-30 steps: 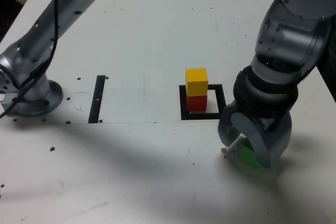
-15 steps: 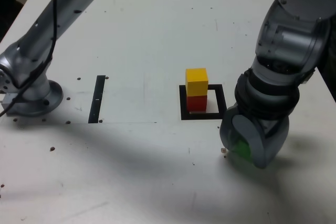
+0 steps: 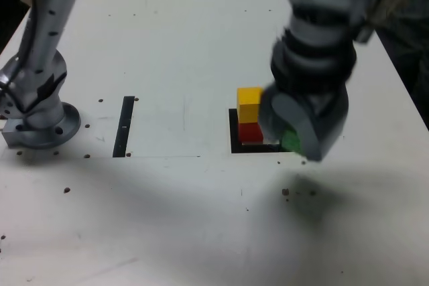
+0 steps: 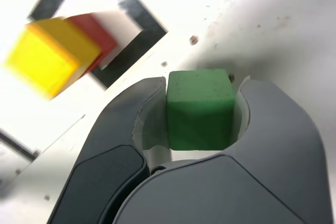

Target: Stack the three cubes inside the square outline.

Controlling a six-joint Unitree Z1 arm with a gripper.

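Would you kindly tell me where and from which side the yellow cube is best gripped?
Grip the yellow cube from above, across two opposite flat side faces. It sits upright on the red cube, so its top and upper sides are open; a sideways approach would probably push the stack over.

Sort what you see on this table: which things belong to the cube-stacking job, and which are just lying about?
Part of the job: green cube in the gripper; yellow cube on red cube; square outline.

Lying about: thin black strip; dark specks on the table.
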